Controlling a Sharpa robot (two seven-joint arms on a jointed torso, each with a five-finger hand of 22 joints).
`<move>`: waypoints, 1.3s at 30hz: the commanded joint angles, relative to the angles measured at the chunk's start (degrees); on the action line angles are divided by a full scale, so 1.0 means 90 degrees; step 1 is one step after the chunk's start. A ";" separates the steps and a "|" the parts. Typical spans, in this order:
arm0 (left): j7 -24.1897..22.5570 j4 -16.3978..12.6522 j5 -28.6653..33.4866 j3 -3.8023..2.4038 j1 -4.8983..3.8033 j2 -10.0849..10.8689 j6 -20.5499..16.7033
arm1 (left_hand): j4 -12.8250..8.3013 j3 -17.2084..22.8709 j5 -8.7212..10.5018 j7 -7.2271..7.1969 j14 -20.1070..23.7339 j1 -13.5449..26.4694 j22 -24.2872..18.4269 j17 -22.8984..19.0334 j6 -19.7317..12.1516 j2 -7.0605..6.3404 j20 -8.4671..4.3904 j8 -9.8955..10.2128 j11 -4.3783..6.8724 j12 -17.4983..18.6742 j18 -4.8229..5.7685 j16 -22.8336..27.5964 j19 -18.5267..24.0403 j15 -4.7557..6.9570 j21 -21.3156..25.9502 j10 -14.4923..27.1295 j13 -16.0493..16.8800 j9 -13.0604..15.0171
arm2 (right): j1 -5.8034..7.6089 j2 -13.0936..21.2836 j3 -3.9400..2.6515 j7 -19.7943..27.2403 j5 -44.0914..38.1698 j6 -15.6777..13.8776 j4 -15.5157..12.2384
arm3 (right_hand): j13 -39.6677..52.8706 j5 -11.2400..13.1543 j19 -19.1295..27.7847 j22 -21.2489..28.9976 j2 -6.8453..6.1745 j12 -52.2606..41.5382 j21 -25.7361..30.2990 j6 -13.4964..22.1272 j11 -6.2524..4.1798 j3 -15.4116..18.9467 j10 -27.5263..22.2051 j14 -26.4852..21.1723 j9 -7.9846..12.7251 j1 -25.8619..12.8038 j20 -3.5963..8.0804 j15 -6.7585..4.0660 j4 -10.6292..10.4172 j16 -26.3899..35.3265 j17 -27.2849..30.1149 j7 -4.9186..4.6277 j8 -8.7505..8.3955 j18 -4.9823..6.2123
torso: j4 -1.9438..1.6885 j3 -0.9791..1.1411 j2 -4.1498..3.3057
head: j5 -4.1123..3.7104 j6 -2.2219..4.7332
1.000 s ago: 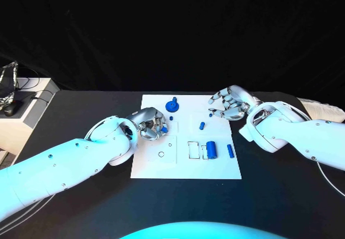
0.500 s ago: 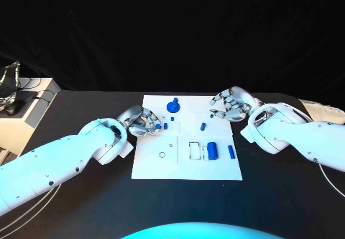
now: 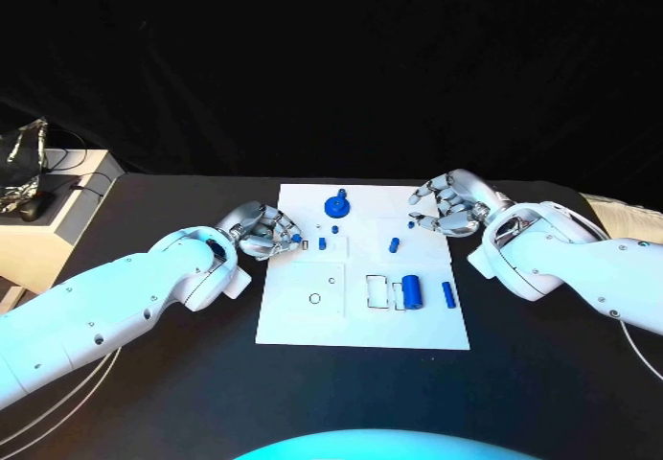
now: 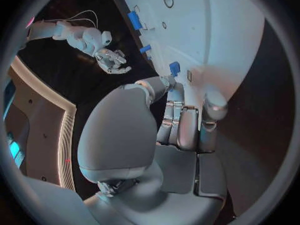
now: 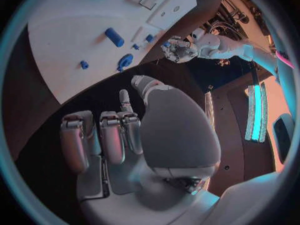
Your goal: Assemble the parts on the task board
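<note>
Task board: flat white rectangular plate [image 3: 362, 316] lying in the middle of the tabletop, with shallow outlined recesses across its near half.
Parts: small blue plastic pieces on the board: a round knobbed piece [image 3: 336, 204] near the far edge, a short peg [image 3: 394, 244] in mid-board, a thick cylinder [image 3: 410, 291] and a slim bar [image 3: 449, 294] towards the near right.
Left robot hand: silver, many-fingered [image 3: 262, 233], at the board's left edge; fingers curled in, with a small blue block [image 4: 174, 68] at the fingertips beside a slot. It appears pinched, though contact is hard to confirm.
Right robot hand: silver [image 3: 449, 206], over the board's far right corner, fingers apart, holding nothing.
Step in hand: judged as seating the small block in its recess on the left part of the board.
Next move calls for: fine alignment of block to slot, then a straight press; a tilted entry could jam it.
Surface: matte black tabletop [image 3: 166, 383], board lying flat on it.
Room: dark backdrop behind; a pale side cabinet [image 3: 62, 216] with cables off the tabletop's far left corner.
</note>
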State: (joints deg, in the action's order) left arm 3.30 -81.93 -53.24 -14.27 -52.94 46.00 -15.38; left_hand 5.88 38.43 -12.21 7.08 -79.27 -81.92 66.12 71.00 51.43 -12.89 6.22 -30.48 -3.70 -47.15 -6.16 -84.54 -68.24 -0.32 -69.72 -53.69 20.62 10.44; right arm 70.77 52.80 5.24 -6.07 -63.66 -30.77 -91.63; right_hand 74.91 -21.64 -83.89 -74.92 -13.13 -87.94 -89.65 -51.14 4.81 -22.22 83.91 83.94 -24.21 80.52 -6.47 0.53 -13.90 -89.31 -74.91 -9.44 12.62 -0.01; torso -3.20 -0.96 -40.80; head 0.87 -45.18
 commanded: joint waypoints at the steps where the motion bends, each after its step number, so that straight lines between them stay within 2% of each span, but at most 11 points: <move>1: -0.0259 0.0105 0.0228 -0.0005 0.0003 -0.0059 -0.0008 | -0.0068 -0.0025 -0.0002 0.0135 0.0189 0.0061 -0.0045 -0.0310 0.0168 0.0063 0.0005 -0.0014 -0.0023 0.0358 -0.0111 0.0149 0.0067 -0.0016 0.0063 -0.0100 -0.0158 -0.0018 | -0.0005 -0.0004 0.0000 0.0036 -0.0068 0.0044 0.0000 | 0.1458 -0.0015 -0.0678 -0.1675 -0.0017 -0.0009 -0.0039 -0.0001 -0.0044 -0.0035 0.0454 0.0601 -0.0010 -0.0057 0.0051 -0.0043 -0.0010 0.0022 -0.1383 0.0020 0.0036 0.0001 | 0.0001 0.0002 -0.0008 | 0.0008 0.0005; 6: -0.0323 0.0251 0.0217 -0.0005 0.0003 -0.0136 -0.0024 | -0.0115 -0.0072 -0.0004 0.0145 0.0191 0.0067 -0.0027 -0.0359 0.0188 0.0091 0.0012 0.0052 -0.0039 0.0652 -0.0107 0.0184 0.0050 -0.0023 0.0053 -0.0193 -0.0280 -0.0033 | -0.0005 -0.0004 0.0000 0.0034 -0.0068 0.0044 0.0002 | 0.1458 -0.0015 -0.0678 -0.1675 -0.0017 -0.0009 -0.0039 -0.0001 -0.0044 -0.0035 0.0454 0.0601 -0.0010 -0.0057 0.0051 -0.0043 -0.0010 0.0022 -0.1383 0.0020 0.0036 0.0001 | 0.0009 -0.0003 -0.0012 | -0.0003 -0.0002; 12: -0.0361 0.0338 0.0164 -0.0005 0.0003 -0.0179 -0.0038 | -0.0162 -0.0123 -0.0004 0.0175 0.0240 0.0071 -0.0038 -0.0492 0.0209 0.0144 0.0031 0.0135 -0.0076 0.1045 -0.0110 0.0248 0.0059 -0.0051 0.0067 -0.0278 -0.0431 -0.0047 | -0.0005 -0.0001 0.0000 0.0032 -0.0068 0.0043 0.0000 | 0.1458 -0.0015 -0.0678 -0.1675 -0.0017 -0.0009 -0.0039 -0.0001 -0.0044 -0.0035 0.0454 0.0601 -0.0010 -0.0057 0.0051 -0.0043 -0.0010 0.0022 -0.1383 0.0020 0.0036 0.0001 | 0.0000 0.0002 -0.0011 | -0.0013 -0.0015; 17: -0.0366 0.0368 0.0093 -0.0005 0.0003 -0.0190 -0.0045 | -0.0197 -0.0158 -0.0007 0.0207 0.0355 0.0087 -0.0059 -0.0748 0.0227 0.0190 0.0060 0.0212 -0.0119 0.1523 -0.0116 0.0362 0.0080 -0.0083 0.0093 -0.0395 -0.0608 -0.0055 | -0.0005 0.0000 0.0000 0.0030 -0.0068 0.0043 -0.0005 | 0.1458 -0.0015 -0.0678 -0.1675 -0.0017 -0.0009 -0.0039 -0.0001 -0.0044 -0.0035 0.0454 0.0601 -0.0010 -0.0057 0.0051 -0.0043 -0.0010 0.0022 -0.1383 0.0020 0.0036 0.0001 | -0.0005 0.0001 -0.0006 | -0.0011 -0.0033; 25: -0.0323 0.0380 -0.0010 -0.0005 0.0003 -0.0186 -0.0028 | -0.0215 -0.0176 -0.0008 0.0211 0.0411 0.0089 -0.0099 -0.0861 0.0231 0.0192 0.0067 0.0238 -0.0124 0.1663 -0.0129 0.0412 0.0118 -0.0088 0.0130 -0.0464 -0.0652 -0.0056 | -0.0005 0.0003 0.0000 0.0026 -0.0071 0.0043 -0.0011 | 0.1463 -0.0012 -0.0678 -0.1675 -0.0025 -0.0015 -0.0039 0.0002 -0.0045 -0.0051 0.0460 0.0603 -0.0011 -0.0074 0.0054 -0.0045 0.0004 0.0019 -0.1391 0.0021 0.0044 0.0001 | -0.0006 0.0002 0.0001 | -0.0010 -0.0047; 30: -0.0271 0.0388 -0.0145 -0.0005 0.0003 -0.0189 -0.0012 | -0.0224 -0.0180 -0.0009 0.0237 0.0451 0.0111 -0.0099 -0.0966 0.0239 0.0210 0.0091 0.0292 -0.0159 0.2028 -0.0128 0.0468 0.0120 -0.0116 0.0137 -0.0551 -0.0783 -0.0058 | -0.0005 0.0005 0.0000 0.0025 -0.0073 0.0042 -0.0014 | 0.1463 -0.0012 -0.0678 -0.1675 -0.0025 -0.0015 -0.0039 0.0002 -0.0045 -0.0051 0.0460 0.0603 -0.0011 -0.0074 0.0054 -0.0045 0.0004 0.0019 -0.1391 0.0021 0.0044 0.0001 | -0.0006 -0.0002 -0.0004 | -0.0013 -0.0044; 36: -0.0188 0.0423 -0.0281 -0.0005 0.0002 -0.0205 0.0033 | -0.0235 -0.0221 0.0002 0.0209 0.0507 0.0124 -0.0138 -0.1082 0.0263 0.0198 0.0090 0.0300 -0.0134 0.2074 -0.0140 0.0512 0.0156 -0.0103 0.0173 -0.0664 -0.0786 -0.0052 | -0.0005 0.0003 0.0000 0.0025 -0.0075 0.0040 -0.0013 | 0.1463 -0.0012 -0.0678 -0.1675 -0.0025 -0.0015 -0.0039 0.0002 -0.0045 -0.0051 0.0460 0.0603 -0.0011 -0.0074 0.0054 -0.0045 0.0004 0.0019 -0.1391 0.0021 0.0044 0.0001 | -0.0004 0.0001 -0.0002 | -0.0019 -0.0046; 39: -0.0146 0.0462 -0.0317 -0.0005 0.0002 -0.0231 0.0059 | -0.0257 -0.0309 0.0009 0.0134 0.0503 0.0132 -0.0158 -0.1068 0.0281 0.0198 0.0060 0.0316 -0.0061 0.1929 -0.0149 0.0497 0.0183 -0.0050 0.0198 -0.0750 -0.0688 -0.0048 | -0.0005 0.0003 0.0000 0.0026 -0.0077 0.0037 -0.0015 | 0.1463 -0.0012 -0.0678 -0.1675 -0.0025 -0.0015 -0.0039 0.0002 -0.0045 -0.0051 0.0460 0.0603 -0.0011 -0.0074 0.0054 -0.0045 0.0004 0.0019 -0.1391 0.0021 0.0044 0.0001 | -0.0002 -0.0001 -0.0004 | -0.0025 -0.0042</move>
State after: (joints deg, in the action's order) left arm 1.54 -77.83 -54.73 -14.27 -52.93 44.17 -15.46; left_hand 3.54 35.88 -11.99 7.53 -74.72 -81.05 64.70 61.22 52.73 -11.49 6.85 -27.59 -4.24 -29.53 -7.08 -80.19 -66.82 -1.03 -68.13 -60.17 14.24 9.81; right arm 70.75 52.83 5.25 -6.11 -63.73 -30.77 -91.68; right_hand 74.93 -21.64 -83.89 -74.91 -13.36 -87.94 -89.65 -51.14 4.81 -22.38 83.91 83.94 -24.25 80.29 -6.46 0.53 -13.74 -89.31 -74.91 -9.44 12.62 -0.01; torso -3.24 -0.96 -40.80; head 0.70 -45.59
